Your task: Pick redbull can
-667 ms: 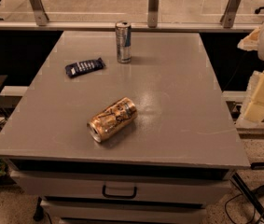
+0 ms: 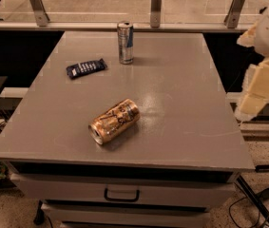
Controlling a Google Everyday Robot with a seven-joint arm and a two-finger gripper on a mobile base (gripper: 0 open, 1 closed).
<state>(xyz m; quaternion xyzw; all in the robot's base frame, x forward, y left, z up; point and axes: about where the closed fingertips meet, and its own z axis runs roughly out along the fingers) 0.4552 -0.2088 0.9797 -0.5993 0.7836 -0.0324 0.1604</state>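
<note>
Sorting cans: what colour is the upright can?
The redbull can is silver with blue panels, camera view; gripper hangs right of the table.

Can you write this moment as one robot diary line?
redbull can: upright, far edge | gripper: right of table, away from it | gold can: on side, mid-table | wrapper: flat, far left

The redbull can (image 2: 125, 42) stands upright at the far middle of the desk (image 2: 186, 127), with a dark wrapper (image 2: 86, 68) lying flat to its left, a gold can (image 2: 114, 121) on its side nearer, and the end effector (image 2: 260, 89) beyond the desk's right edge.
</note>
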